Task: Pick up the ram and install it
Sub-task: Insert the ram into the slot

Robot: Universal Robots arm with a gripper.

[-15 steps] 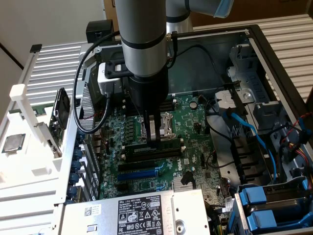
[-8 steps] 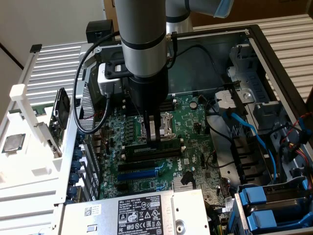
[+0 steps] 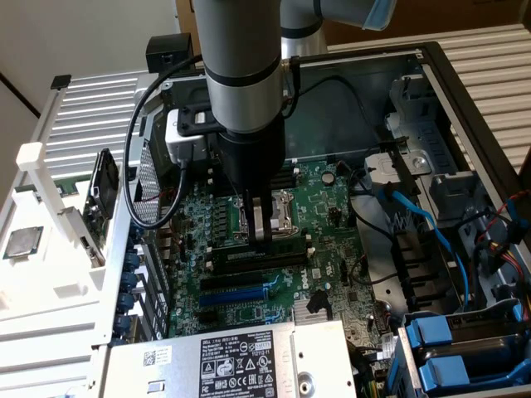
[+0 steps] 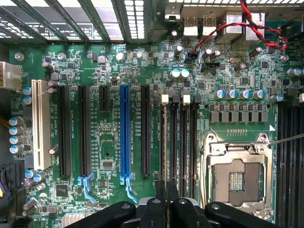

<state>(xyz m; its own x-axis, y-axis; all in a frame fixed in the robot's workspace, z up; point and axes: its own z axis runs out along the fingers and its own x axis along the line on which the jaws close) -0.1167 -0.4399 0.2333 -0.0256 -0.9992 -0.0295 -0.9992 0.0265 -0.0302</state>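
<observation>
The ram [image 4: 165, 142] stands on its long edge in line with the outermost of the four black memory slots [image 4: 183, 142], the one farthest from the processor socket [image 4: 236, 178]. From the wrist view it shows as a thin pale line running the length of that slot. I judge it is lined up this way so its lower edge can go straight down into the channel. Whether it is fully seated I cannot tell, and the white end clip [image 4: 165, 99] at the far end gives no clear sign.

The hand [image 4: 166, 187] is clenched on the ram, its two dark fingers pinched close on the flat faces near the middle of the stick. That grip keeps the thin board upright and leaves the slot's length free beneath it.

The arm [image 3: 245, 75] comes down nearly vertical into the open case [image 3: 465, 108], which suits a straight downward press. The green motherboard [image 4: 109, 156] lies flat beneath it, the blue slot [image 4: 125, 133] a little way off beside the memory bank. A square silver-topped chip [image 3: 22, 242] lies outside the case, on the exterior view's left, well apart from the work
</observation>
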